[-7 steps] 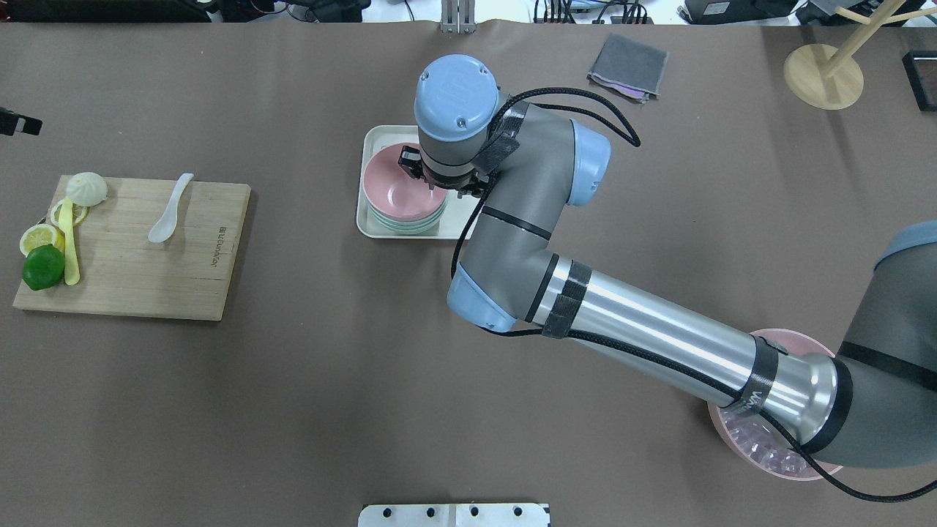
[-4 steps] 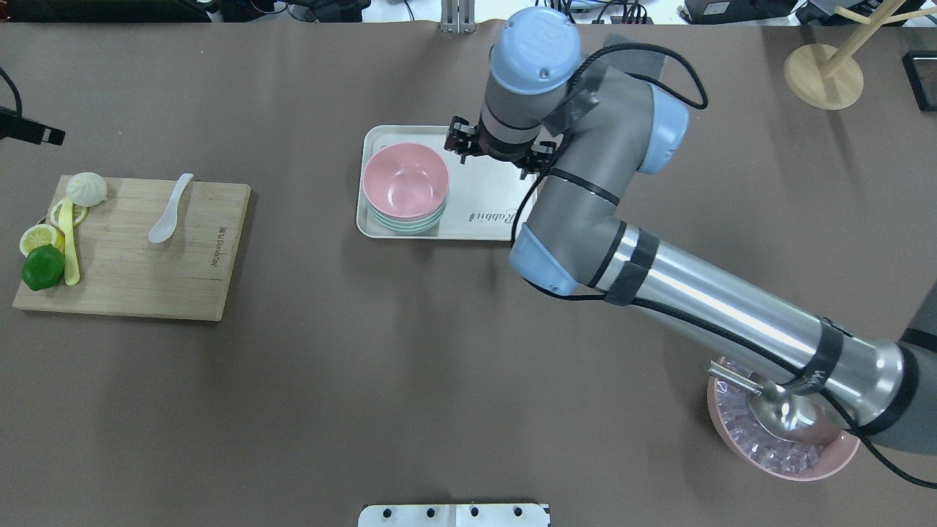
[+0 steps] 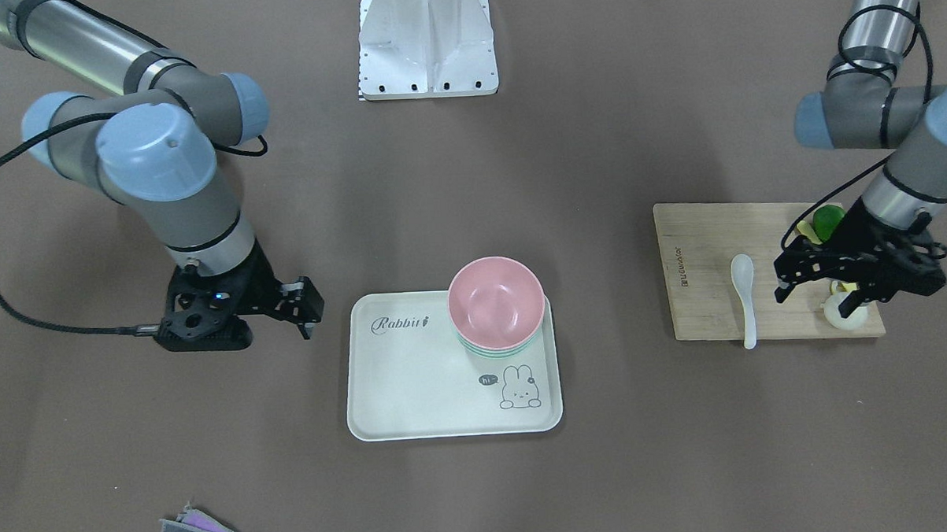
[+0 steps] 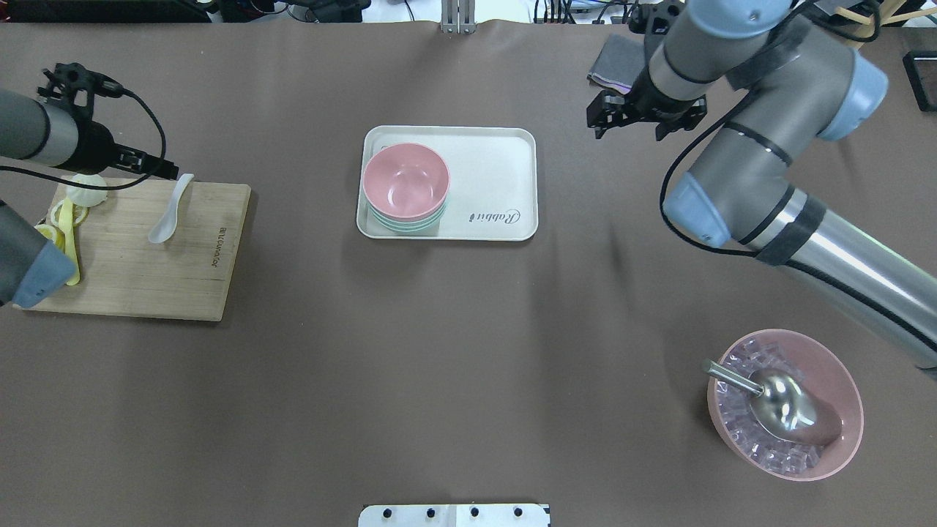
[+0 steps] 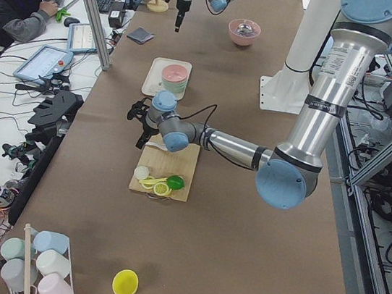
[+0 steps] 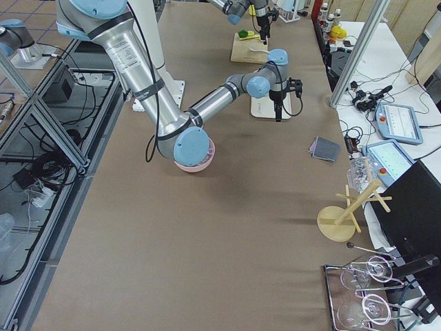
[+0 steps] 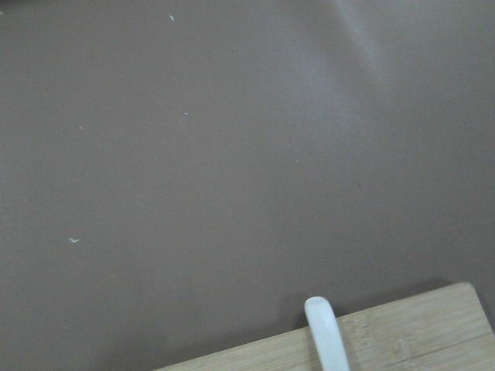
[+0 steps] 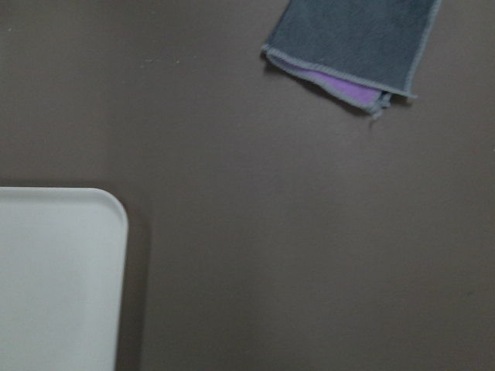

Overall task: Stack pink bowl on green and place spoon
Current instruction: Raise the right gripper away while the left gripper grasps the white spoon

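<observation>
A brown bench (image 4: pixel 439 366), described from the robot's side outward. Nearest, on the robot's right, a big bowl (image 4: pixel 838 380), pink, holds clear ice cubes (image 4: pixel 739 432) and a metal scoop (image 4: pixel 783 406).

Farther in, on the robot's left, a wooden board (image 4: pixel 146 278) carries the spoon (image 4: pixel 168 214). It is white and lies flat, scoop toward the robot, with its handle tip just past the board's far edge. A lime (image 3: pixel 828 220) sits at the board's outer end. The left hand (image 3: pixel 812 297) hangs over that outer end, just beside the spoon but apart from it, fingers spread and holding nothing.

Mid-bench, a cream tray (image 4: pixel 498 176) holds the pink bowl (image 4: pixel 405 183). It is upright and empty, nested on the green (image 4: pixel 407 226) bowls, whose rims show beneath it. The stack stands at the tray's left end as the robot sees it.

Beyond the tray's far right corner, the right hand (image 3: pixel 307 307) hovers above bare bench, fingers spread, holding nothing. Farthest, a folded grey cloth (image 8: pixel 352 35) with a purple edge lies flat.
</observation>
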Controlling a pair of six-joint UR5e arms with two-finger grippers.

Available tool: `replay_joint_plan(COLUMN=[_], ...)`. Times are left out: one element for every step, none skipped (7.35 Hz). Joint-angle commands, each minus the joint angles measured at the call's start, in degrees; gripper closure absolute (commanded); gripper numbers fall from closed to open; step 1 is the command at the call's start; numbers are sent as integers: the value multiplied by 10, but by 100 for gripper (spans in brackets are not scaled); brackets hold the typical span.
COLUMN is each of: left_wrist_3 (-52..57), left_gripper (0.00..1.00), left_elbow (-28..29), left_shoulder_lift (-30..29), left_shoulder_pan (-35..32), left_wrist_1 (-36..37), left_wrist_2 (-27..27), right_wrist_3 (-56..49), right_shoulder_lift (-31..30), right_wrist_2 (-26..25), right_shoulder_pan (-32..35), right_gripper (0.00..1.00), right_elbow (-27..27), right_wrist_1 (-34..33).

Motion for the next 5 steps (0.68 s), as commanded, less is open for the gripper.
replay_joint_plan(left_wrist_3=[-11, -11, -12, -14, -14], left_gripper=[11, 19, 30, 40, 51], left_elbow=[23, 24, 23, 23, 21], left_shoulder_lift=[-16, -12, -9, -3, 1], left_shoulder_pan=[32, 32, 33, 33, 33], left_wrist_1=[-1, -6, -14, -24, -25], left_wrist_2=[23, 22, 22, 23, 22], right_wrist_3=[-166, -230, -276, -299, -310], right_shoulder_lift=[-57, -86, -110, -129, -134], right_wrist_2=[84, 91, 94, 95, 95], right_shoulder_pan=[99, 133, 159, 174, 181], right_gripper=[0, 0, 0, 0, 0], right_elbow=[2, 1, 2, 3, 4], right_wrist_1=[-1, -5, -6, -4, -4])
